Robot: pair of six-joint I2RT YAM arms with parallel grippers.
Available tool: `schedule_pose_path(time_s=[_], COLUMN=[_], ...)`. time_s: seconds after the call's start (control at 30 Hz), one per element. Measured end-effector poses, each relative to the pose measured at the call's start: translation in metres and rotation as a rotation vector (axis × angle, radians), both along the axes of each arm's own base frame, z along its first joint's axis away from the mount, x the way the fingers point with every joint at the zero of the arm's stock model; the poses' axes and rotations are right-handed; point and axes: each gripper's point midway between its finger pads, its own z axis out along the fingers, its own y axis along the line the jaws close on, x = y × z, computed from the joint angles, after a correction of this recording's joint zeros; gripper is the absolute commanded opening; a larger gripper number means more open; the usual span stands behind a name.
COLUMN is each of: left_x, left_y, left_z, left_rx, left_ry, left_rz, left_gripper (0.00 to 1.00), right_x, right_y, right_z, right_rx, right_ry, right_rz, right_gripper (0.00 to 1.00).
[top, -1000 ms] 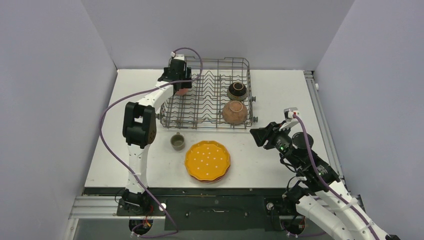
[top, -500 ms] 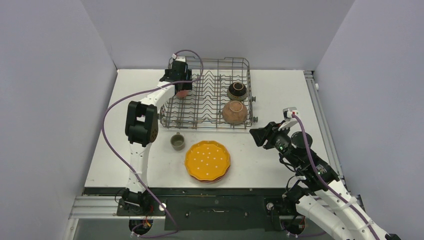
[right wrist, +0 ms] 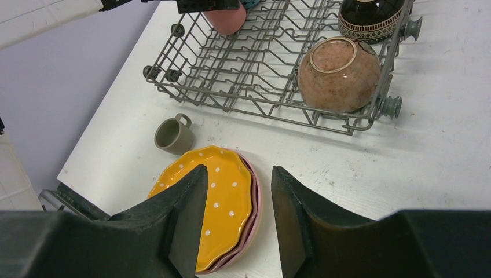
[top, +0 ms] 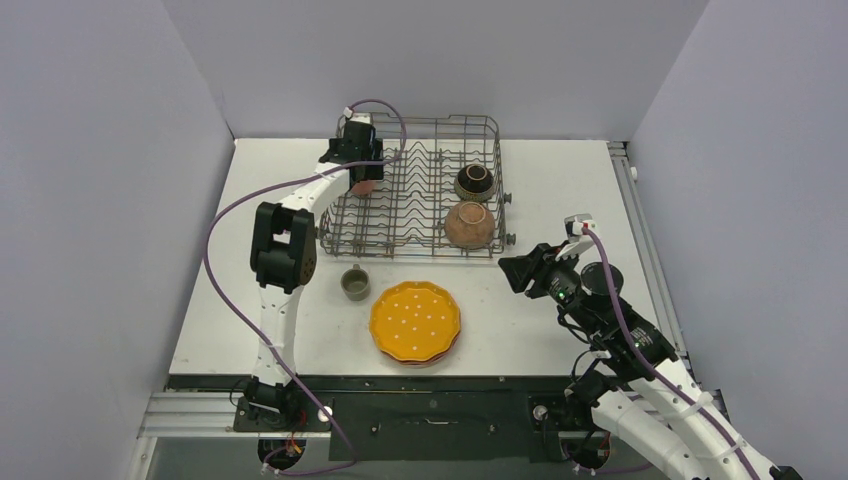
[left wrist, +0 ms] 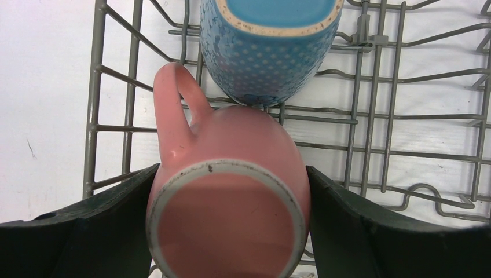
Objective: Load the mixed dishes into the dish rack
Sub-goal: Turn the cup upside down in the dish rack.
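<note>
Top external view shows the right fingers (top: 508, 269) nearest us, right of centre in the lower half of the frame, above the bench (top: 560, 180). In the right wrist view we see these fingers standing apart with nothing between them.

Left of them, at lower centre, lies the scalloped orange-yellow plate (top: 415, 320) with white dots. It is stacked on a pink plate (right wrist: 255, 200) whose rim shows along its right edge. Just beside the stack, up and to the left, the grey-green cup (top: 354, 283) stands upright on the bench, apart from the plates.

Beyond the cup sits the dish rack (top: 400, 215), a grey wire basket across the middle of the frame. At its right end the terracotta bowl (top: 468, 224) sits upside down among the tines. The dark brown bowl (top: 474, 181) sits just behind it, in the same column.

Farthest away, over the rack's upper left corner, the left fingers (left wrist: 87, 231) are clamped on either side of the pink cup (left wrist: 231, 191). In the left wrist view the cup's handle points to the upper left, and wire grid shows beneath it. The blue flowered mug (left wrist: 269, 52) stands in the rack at the top of that view, and the two appear to touch.
</note>
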Motion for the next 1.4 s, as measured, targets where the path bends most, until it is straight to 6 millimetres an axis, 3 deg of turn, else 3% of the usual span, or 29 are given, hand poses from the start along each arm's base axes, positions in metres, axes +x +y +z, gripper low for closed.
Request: schedule_pose_path(time_s=[0.57,0.93,1.4], left_x=[-0.001,-0.004,-0.033], left_y=[-0.001,0.001,-0.002], left_z=[-0.003,0.026,0.069], left_rx=[0.000,-0.010,-0.027], left_ry=[-0.011,-0.062,-0.113], left_rz=[0.001,0.007,-0.014], left_gripper=[1.00,0.96,0.96], right_x=[-0.002,-0.006,-0.016], right_y=[-0.001,-0.002,-0.011], right_z=[0.001,-0.001,0.012], right_rx=[0.012,0.012,0.002], right_ry=[0.003,0.022,0.021], right_rz=[-0.001,0.001,-0.007], right_gripper=[0.41,0.41,0.41])
